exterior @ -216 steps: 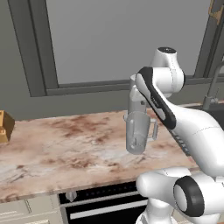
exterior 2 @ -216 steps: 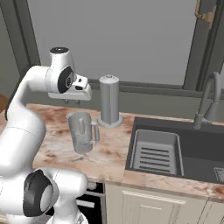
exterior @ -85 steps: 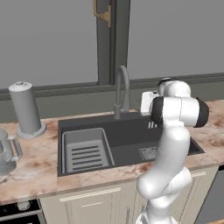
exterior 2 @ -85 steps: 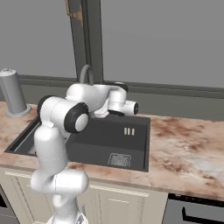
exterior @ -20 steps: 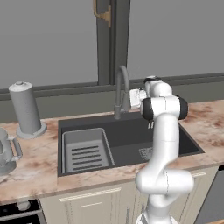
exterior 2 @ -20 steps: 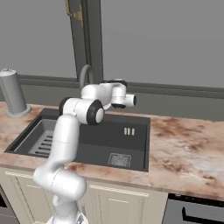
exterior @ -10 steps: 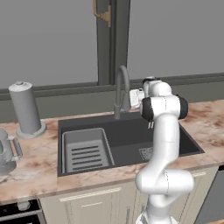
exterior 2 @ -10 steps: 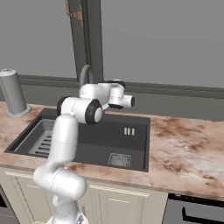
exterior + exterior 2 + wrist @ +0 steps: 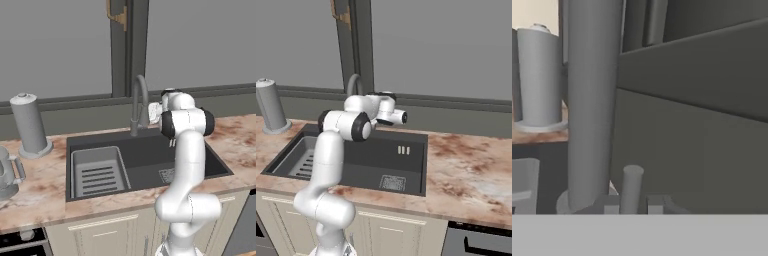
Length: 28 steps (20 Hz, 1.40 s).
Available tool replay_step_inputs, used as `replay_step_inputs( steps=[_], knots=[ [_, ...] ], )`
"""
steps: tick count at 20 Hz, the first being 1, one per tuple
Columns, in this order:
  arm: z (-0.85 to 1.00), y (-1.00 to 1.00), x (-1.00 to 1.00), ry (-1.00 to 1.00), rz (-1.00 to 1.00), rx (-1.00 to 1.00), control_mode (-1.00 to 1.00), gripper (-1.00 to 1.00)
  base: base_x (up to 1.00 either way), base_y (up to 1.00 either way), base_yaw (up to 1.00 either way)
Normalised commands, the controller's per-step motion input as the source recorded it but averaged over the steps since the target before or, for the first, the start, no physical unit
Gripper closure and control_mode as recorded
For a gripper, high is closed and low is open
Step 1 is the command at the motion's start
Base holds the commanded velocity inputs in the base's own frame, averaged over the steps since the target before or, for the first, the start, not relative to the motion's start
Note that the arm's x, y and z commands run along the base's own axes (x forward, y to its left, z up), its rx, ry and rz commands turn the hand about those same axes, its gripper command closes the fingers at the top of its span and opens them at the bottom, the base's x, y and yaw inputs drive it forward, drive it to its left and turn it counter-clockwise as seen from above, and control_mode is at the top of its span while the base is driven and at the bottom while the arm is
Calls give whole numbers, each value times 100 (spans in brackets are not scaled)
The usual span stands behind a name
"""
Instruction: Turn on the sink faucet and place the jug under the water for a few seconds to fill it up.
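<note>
Behind the sink (image 9: 145,162), jaws clenched on the side lever (image 9: 631,189) of the sink faucet (image 9: 139,102).

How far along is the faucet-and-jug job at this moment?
Done: nothing; no water runs from the faucet. In hand: the gripper sits shut at the faucet's base, around its small lever. Left: turn the water on, then fetch the jug, which stands on the counter left of the sink.

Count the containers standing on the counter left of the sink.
1: the jug at the frame's left edge, partly cut off; the grey knob-topped cylinder behind it, by the wall, is a paper towel roll.
</note>
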Motion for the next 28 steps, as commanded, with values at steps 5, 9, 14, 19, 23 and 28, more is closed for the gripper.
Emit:
replay_step_inputs(
  steps=[5,9,14,19,23,28],
  knots=[
    [-14,-54,28,2,-10,1,-100,100,0,0,0],
    [-23,-68,25,4,-10,2,-100,100,0,0,0],
    [-31,-89,21,2,-8,7,-100,100,0,0,0],
    [-39,-94,19,5,-7,11,-100,100,0,0,0],
    [-45,-99,17,5,-6,12,-100,100,0,0,0],
    [-50,-100,13,7,-5,13,-100,100,0,0,0]
  ],
)
